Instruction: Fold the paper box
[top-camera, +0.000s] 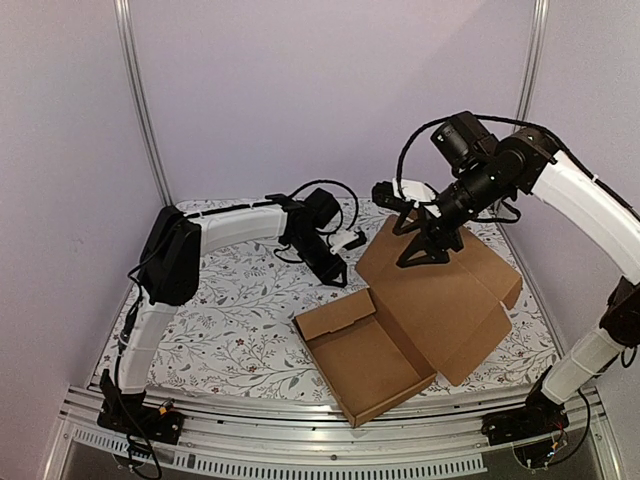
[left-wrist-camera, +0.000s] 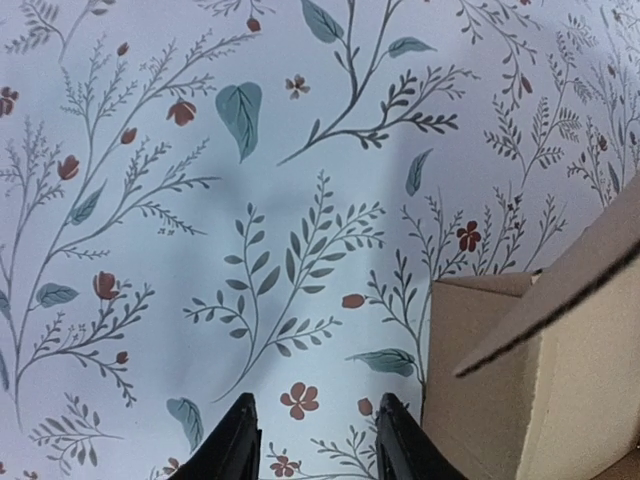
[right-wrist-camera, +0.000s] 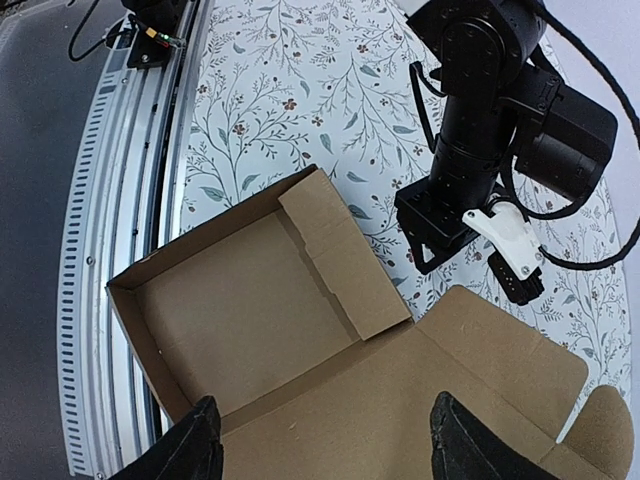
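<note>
one paper box (top-camera: 430, 300) (brown) on floral cloth (top-camera: 240, 325), lilac walls (top-camera: 330, 90).

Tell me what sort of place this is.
Probably a lab robot cell: plain walls with aluminium posts, a slotted mounting rail, and a floral tablecloth under the paper box.

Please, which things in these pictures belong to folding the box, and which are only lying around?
Belong to the job:
- paper box, tray walls up, lid lying open
- left hand, open
- right hand, open above the box

Only there:
- flowered table cover
- metal rail at the near edge
- black cables
</note>
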